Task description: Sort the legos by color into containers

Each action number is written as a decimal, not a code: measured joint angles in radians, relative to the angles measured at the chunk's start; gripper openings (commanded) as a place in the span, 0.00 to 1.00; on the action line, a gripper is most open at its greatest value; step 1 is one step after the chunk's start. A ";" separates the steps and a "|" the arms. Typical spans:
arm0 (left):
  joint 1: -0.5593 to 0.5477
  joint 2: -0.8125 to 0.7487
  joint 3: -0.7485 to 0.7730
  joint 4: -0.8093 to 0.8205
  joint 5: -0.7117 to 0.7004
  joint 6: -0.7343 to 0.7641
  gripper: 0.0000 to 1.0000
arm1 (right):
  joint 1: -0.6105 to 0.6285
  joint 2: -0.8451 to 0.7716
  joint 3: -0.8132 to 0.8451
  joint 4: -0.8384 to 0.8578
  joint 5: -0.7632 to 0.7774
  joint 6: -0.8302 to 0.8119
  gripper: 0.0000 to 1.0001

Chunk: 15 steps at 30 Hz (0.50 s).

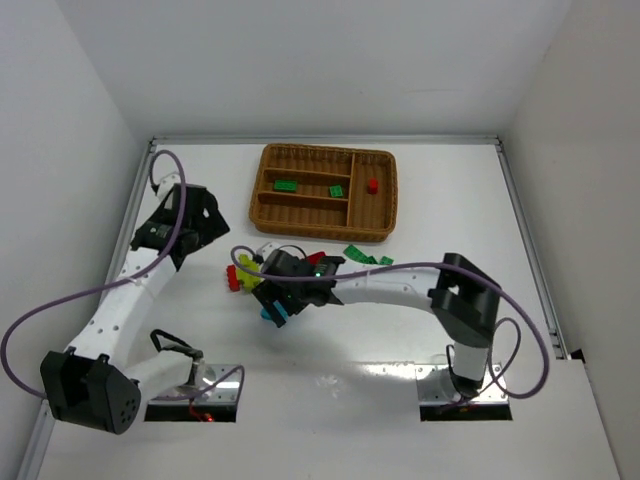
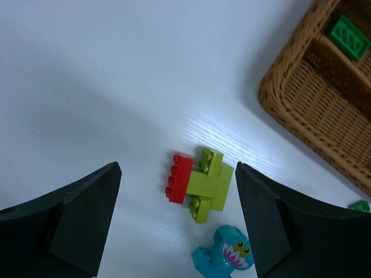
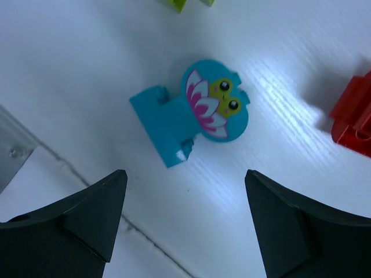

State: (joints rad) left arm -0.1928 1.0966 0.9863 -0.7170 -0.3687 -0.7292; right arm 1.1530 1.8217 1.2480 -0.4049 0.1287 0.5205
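Observation:
The brown wicker tray (image 1: 325, 232) at the back holds two green legos (image 1: 286, 185) (image 1: 337, 190) in its long slots and a red one (image 1: 372, 185) in the crosswise slot. On the table in front lie a red lego (image 2: 179, 178) joined to lime-yellow ones (image 2: 211, 184), a blue piece with a printed face (image 3: 174, 130), and loose green legos (image 1: 357, 254). My left gripper (image 2: 178, 168) hangs open above the red and lime cluster. My right gripper (image 3: 185, 174) is open just above the table, with the blue piece lying beyond its fingertips. Neither holds anything.
The tray's corner (image 2: 301, 98) shows at the upper right of the left wrist view, with a green lego (image 2: 348, 36) inside. Another red lego (image 3: 353, 119) lies right of the blue piece. A metal plate (image 3: 14, 150) and a table seam lie near the right gripper's left finger.

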 measured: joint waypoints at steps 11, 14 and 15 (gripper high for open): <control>0.069 -0.001 0.007 -0.030 -0.007 -0.017 0.86 | -0.030 0.171 0.199 -0.074 0.022 0.003 0.77; 0.084 -0.001 0.005 -0.033 0.002 -0.016 0.86 | -0.027 0.156 0.149 -0.061 0.016 0.005 0.66; 0.090 -0.001 0.005 -0.033 0.004 -0.016 0.86 | -0.026 0.138 0.109 -0.053 0.005 0.006 0.65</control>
State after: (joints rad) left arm -0.1028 1.0958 0.9913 -0.7498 -0.3649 -0.7452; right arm 1.1275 1.9598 1.3575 -0.4576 0.1337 0.5262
